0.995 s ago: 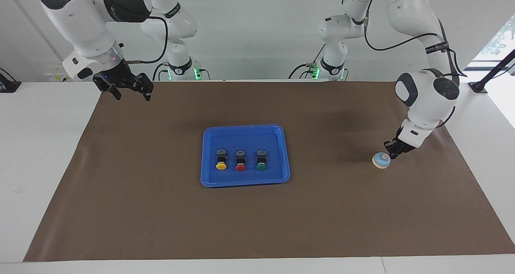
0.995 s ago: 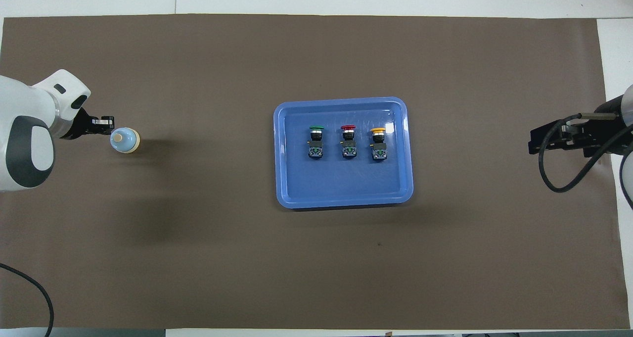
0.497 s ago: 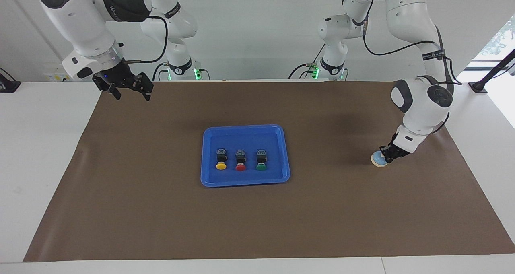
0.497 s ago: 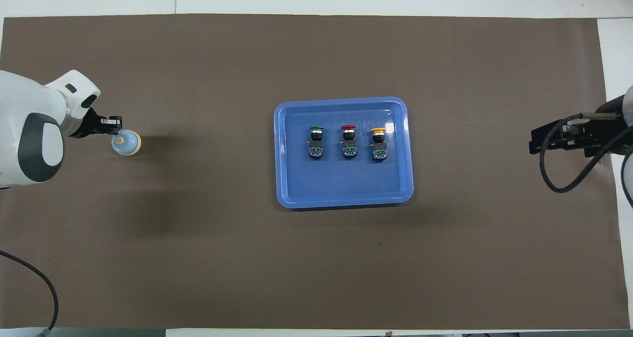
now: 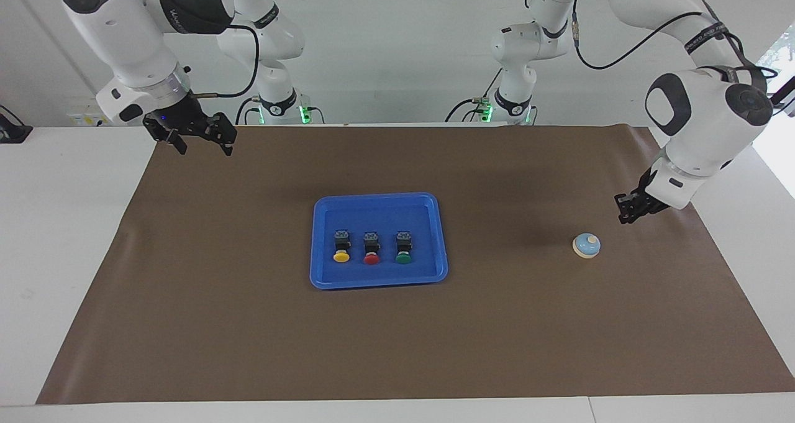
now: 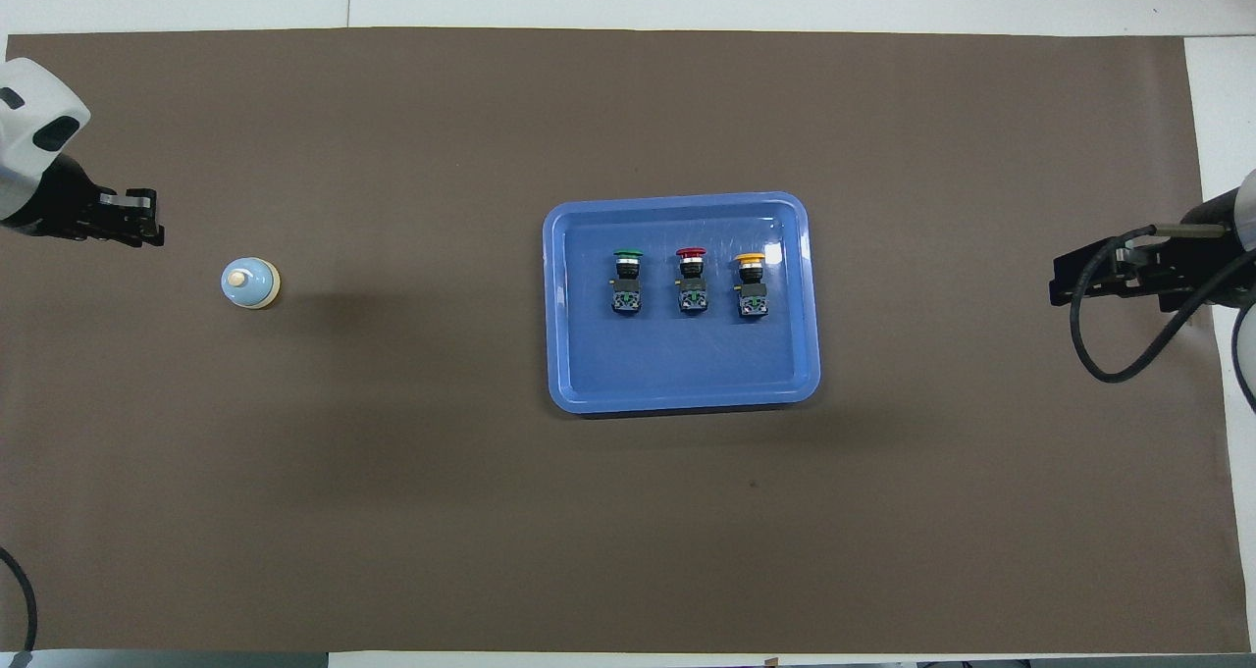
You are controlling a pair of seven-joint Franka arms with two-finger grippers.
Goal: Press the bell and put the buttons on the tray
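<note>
The bell stands alone on the brown mat toward the left arm's end of the table; it also shows in the overhead view. My left gripper hangs in the air beside the bell, apart from it, slightly open and empty; the overhead view shows it too. The blue tray lies mid-table and holds the yellow button, the red button and the green button in a row. My right gripper waits open over the mat's edge near its base.
A brown mat covers most of the white table. A black cable loops from the right wrist in the overhead view.
My left gripper was down on the bell's knob half a second ago. It has since lifted off and drawn back toward the left arm's end. The right arm has not moved.
</note>
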